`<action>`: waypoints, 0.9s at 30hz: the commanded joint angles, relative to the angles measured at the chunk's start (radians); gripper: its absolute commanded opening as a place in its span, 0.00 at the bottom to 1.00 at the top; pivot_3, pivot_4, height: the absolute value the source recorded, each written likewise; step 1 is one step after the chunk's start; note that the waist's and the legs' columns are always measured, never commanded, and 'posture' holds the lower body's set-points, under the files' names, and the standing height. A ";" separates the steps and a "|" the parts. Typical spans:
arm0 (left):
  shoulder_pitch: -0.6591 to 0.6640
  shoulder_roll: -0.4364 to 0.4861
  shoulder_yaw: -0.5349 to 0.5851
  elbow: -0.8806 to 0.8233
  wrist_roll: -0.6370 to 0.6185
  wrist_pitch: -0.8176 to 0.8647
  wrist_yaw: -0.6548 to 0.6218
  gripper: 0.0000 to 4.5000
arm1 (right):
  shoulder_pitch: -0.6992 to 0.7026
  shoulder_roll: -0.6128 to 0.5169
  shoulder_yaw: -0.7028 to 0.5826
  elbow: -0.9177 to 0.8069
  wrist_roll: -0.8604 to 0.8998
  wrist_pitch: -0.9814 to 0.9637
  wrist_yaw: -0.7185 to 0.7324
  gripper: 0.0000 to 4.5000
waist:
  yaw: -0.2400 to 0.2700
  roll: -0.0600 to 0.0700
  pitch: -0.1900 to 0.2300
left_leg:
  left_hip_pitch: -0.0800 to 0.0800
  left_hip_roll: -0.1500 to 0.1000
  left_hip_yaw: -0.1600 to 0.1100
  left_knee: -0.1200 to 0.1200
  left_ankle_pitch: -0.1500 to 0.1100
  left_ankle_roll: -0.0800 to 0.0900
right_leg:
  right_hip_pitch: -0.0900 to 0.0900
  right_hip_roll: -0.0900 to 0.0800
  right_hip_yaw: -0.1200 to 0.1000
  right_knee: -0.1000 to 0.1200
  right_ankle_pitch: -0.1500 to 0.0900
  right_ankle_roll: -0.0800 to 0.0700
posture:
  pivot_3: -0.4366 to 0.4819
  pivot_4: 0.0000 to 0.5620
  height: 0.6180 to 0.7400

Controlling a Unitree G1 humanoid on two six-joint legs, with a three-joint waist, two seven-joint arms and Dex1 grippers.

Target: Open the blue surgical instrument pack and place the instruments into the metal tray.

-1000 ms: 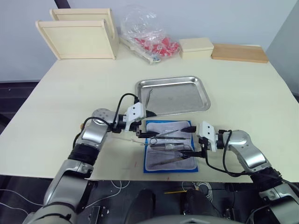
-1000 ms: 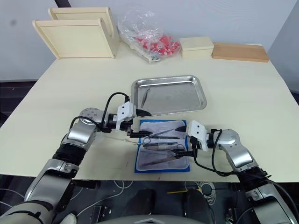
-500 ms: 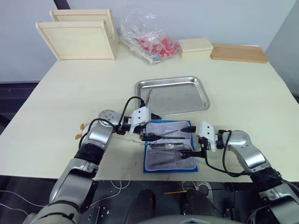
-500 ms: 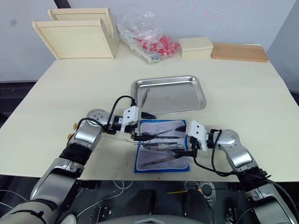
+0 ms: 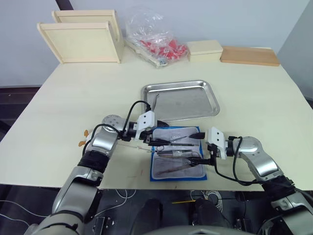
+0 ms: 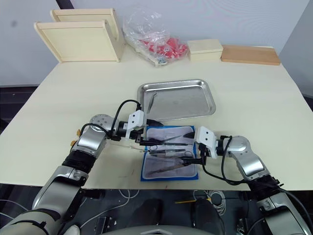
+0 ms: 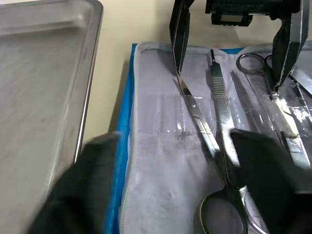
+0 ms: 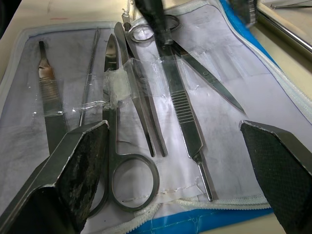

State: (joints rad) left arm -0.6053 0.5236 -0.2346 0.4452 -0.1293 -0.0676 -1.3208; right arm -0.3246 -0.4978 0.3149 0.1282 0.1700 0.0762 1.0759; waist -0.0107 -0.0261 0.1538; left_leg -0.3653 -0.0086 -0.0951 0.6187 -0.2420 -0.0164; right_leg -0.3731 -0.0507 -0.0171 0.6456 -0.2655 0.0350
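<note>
The blue surgical instrument pack lies open near the table's front edge, pale lining up. Several instruments lie on the lining under clear strips: ring-handled scissors, forceps and slim handles. The metal tray sits just behind the pack, with one thin instrument at its left end. My left gripper is open over the pack's left part, its fingers straddling a scissors handle without touching it. Over the pack's right edge, my right gripper is open too, its fingers wide apart above the tools.
Two pale wooden framed trays stand at the back left. A clear bag of red items, a small pale box and a wooden board line the back edge. Small orange bits lie by my left arm.
My left gripper has moved a little further right over the pack's left part. The right gripper has stayed where it was.
</note>
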 commanded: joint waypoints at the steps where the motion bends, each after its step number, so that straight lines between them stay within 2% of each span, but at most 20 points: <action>1: -0.018 0.001 0.015 -0.015 -0.003 -0.014 0.005 0.65 | 0.049 -0.029 0.041 0.110 -0.099 0.047 -0.040 1.00 | 0.000 0.000 0.000 | 0.000 0.000 0.000 0.000 0.000 0.000 | 0.000 0.000 0.000 0.000 0.000 0.000 | 0.48 0.27 1.00; 27: 0.025 -0.004 -0.040 -0.055 0.083 -0.031 0.047 0.65 | 0.056 -0.030 0.046 0.097 -0.099 0.050 -0.048 1.00 | 0.000 0.000 0.000 | 0.002 0.000 0.003 0.001 0.000 0.000 | 0.000 0.000 0.003 0.002 0.000 0.000 | 0.48 0.27 1.00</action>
State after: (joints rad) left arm -0.5853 0.5131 -0.2580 0.4155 -0.0690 -0.0801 -1.2813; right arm -0.3234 -0.4972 0.3176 0.1282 0.1700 0.0762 1.0641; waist -0.0108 -0.0262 0.1534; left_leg -0.3630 -0.0083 -0.0921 0.6201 -0.2420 -0.0164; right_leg -0.3729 -0.0503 -0.0138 0.6482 -0.2651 0.0355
